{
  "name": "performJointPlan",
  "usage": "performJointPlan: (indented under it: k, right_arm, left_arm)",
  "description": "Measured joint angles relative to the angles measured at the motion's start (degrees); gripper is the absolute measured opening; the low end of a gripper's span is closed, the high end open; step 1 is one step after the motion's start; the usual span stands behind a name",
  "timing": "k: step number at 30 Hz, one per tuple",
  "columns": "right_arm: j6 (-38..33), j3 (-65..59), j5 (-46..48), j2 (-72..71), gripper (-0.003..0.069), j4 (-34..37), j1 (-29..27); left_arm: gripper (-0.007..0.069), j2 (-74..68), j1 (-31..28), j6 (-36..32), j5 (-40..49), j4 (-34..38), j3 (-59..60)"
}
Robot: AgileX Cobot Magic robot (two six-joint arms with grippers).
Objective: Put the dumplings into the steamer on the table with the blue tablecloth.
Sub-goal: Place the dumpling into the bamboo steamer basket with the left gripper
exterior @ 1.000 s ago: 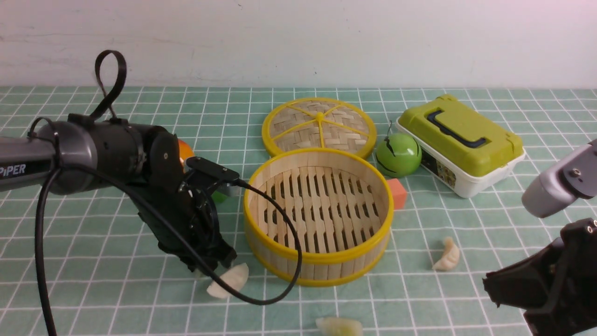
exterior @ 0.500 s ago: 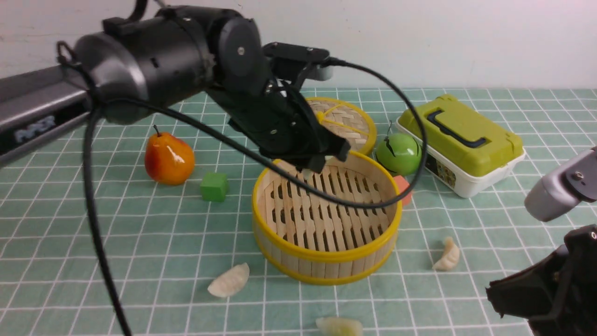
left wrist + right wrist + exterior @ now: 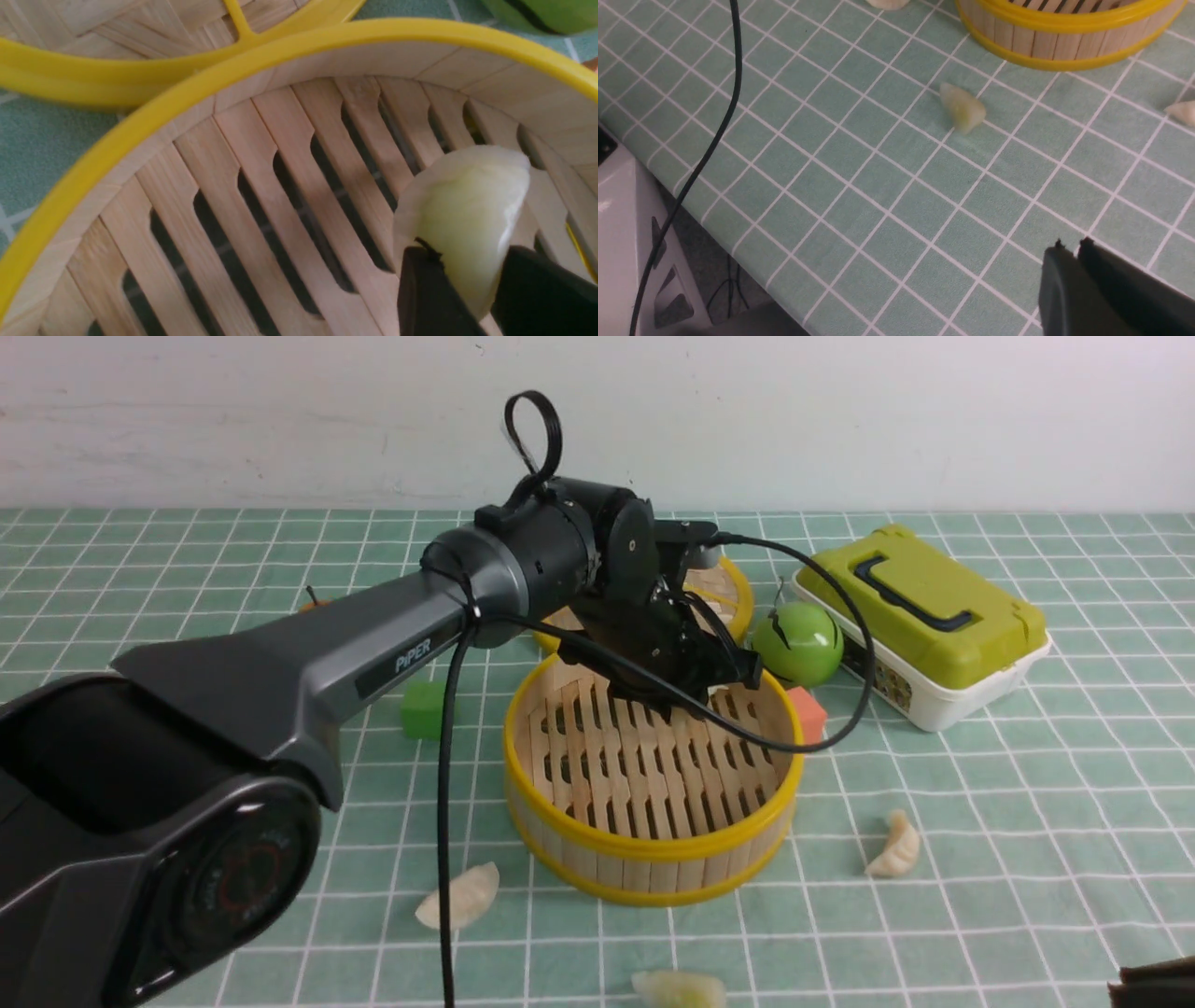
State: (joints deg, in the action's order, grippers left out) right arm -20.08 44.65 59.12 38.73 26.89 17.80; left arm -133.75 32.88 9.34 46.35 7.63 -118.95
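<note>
**Left arm (image 3: 327,653) is now over the steamer (image 3: 653,847), and its first dumpling (image 3: 467,200) is ready to drop.**

Your arm has swung from the lower left of the desk (image 3: 980,915) to the steamer at frame centre. Its left hand (image 3: 467,284) is still clamped on the dumpling, low over the slats by the far wall, so release looks next. Three other dumplings (image 3: 457,896) lie on the desk along the bottom of the frame. Your right hand (image 3: 1071,247), fingers together, holds nothing.
</note>
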Motion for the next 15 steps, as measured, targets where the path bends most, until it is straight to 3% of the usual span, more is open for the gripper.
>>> performJointPlan:
  k: [7, 15]
  right_arm:
    - [0.3, 0.0, -1.0, -0.6, 0.0046, -1.4, 0.0]
    - [0.3, 0.0, -6.1, -0.6, 0.0061, -1.4, 0.0]
  left_arm:
    - [0.0474, 0.0, 0.0, -0.3, 2.0, -2.3, -0.4]
    - [0.0502, 4.7, 0.0, -0.2, 12.6, -4.5, -0.5]
